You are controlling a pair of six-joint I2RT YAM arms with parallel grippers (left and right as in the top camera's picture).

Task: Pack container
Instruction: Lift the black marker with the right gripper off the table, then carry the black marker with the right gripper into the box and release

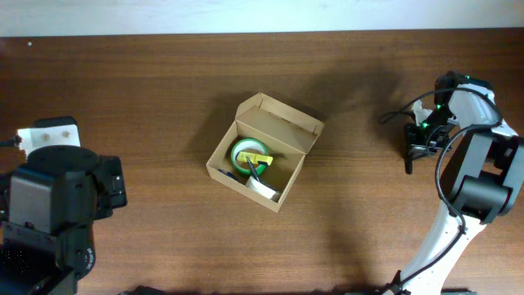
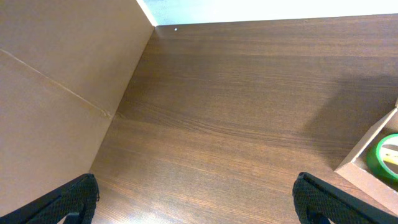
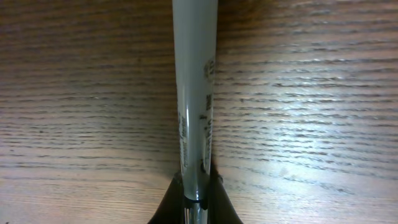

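Observation:
The container is a tan cardboard box in the middle of the table, with its flap lid standing open. Inside it lie a green tape roll, a yellow item and a white item. Its corner and the green roll show at the right edge of the left wrist view. My right gripper is shut on a slim grey pen just over the wood, far right of the box. My left gripper is wide open over bare wood with nothing between its fingers.
A large tan panel fills the left side of the left wrist view. The white block is part of the left arm at the table's left edge. The table's far edge meets a pale wall.

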